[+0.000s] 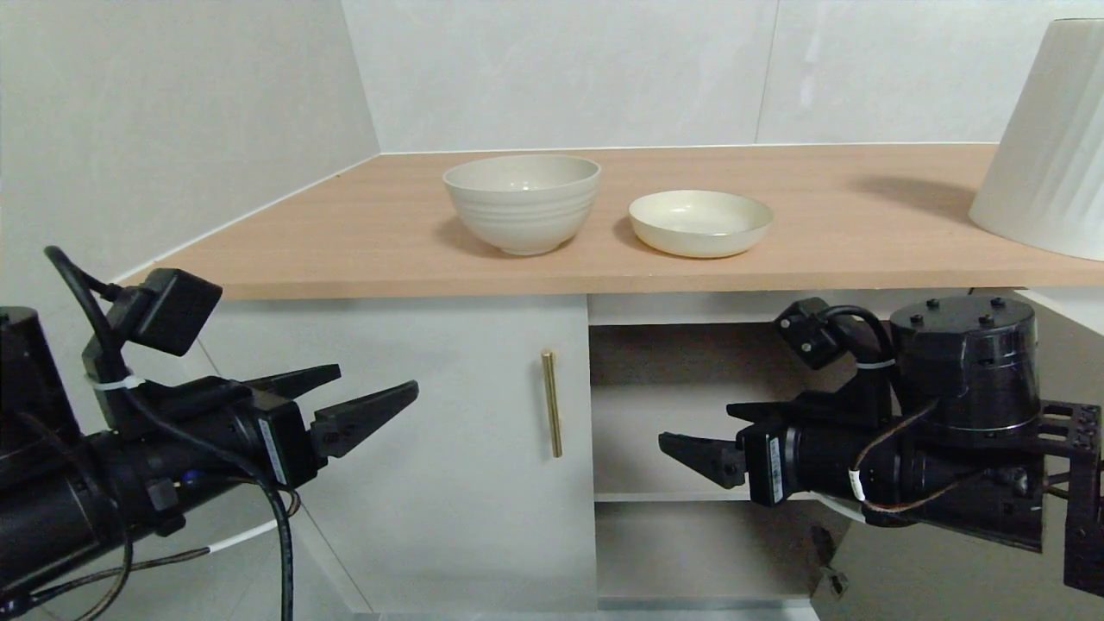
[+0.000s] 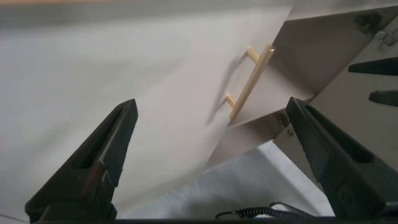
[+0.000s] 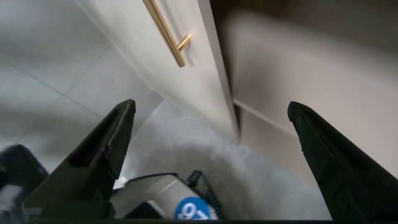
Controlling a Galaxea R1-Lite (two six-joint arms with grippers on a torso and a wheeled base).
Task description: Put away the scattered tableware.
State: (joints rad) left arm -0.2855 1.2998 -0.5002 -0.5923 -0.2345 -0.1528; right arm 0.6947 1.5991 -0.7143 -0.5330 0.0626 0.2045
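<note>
Two dishes spotted up on the countertop (image 1: 362, 250), bowl (image 1: 522, 203) beside shallow dish (image 1: 700, 222). Found left gripper (image 1: 375, 381) and right gripper (image 1: 694, 424) well below, both spread wide, empty. Reckoned bowl nearer the left, dish nearer the right, above the open cabinet (image 1: 690, 379).

The worktop (image 1: 862, 224) is matt, light wood-grain board, the deep bowl (image 1: 522, 203) and the shallow dish (image 1: 699, 222) to its right look like smooth, glossy cream-glazed ceramic, the bowl faintly ribbed, and the cabinet door (image 1: 431, 448) below is smooth matt white with a brass-coloured metal handle (image 1: 552, 404).
</note>
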